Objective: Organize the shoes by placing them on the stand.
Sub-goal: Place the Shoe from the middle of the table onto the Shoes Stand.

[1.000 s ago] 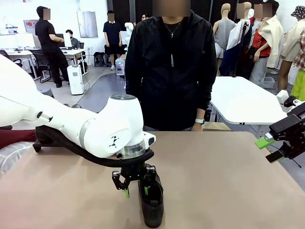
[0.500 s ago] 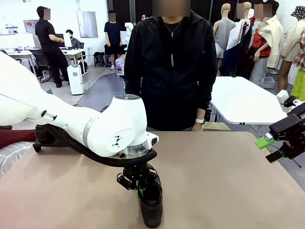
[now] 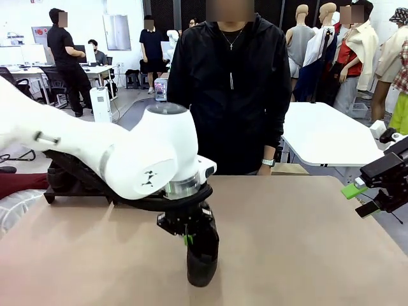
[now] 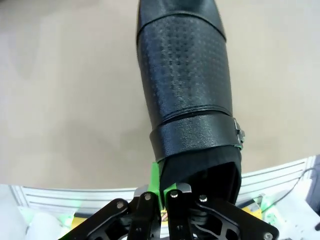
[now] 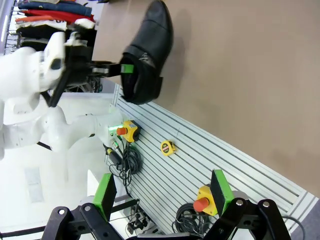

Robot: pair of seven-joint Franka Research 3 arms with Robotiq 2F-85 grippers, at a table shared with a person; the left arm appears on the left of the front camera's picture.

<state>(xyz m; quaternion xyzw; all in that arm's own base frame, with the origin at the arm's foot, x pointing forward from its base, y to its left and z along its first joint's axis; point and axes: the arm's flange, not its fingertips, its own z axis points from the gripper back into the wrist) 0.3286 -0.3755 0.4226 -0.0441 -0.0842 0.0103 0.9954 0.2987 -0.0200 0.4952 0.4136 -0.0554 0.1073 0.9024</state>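
**Shoe pinched at the heel rim: a thin grip for the carry**

The shoe (image 3: 203, 255) is sitting near the bench's (image 3: 306, 242) near edge, around its middle, toe pointing nearward. The left pincer (image 3: 187, 239) is clamping one wall of the heel opening between its green pads. With the weight hanging forward of that hold, the shoe may be pivoting or slipping once lifted. Farther off, the stand (image 3: 70, 188) is waiting at the far left corner. The right pincer (image 5: 162, 192) is standing apart, empty.

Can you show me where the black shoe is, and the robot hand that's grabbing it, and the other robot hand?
shoe (image 4: 185, 85): left wrist view, on its dotted upper.
left gripper (image 3: 186, 237): front view, between the fingertips at the shoe's heel rim.
right gripper (image 3: 359, 199): front view, between its fingertips, jaws open.
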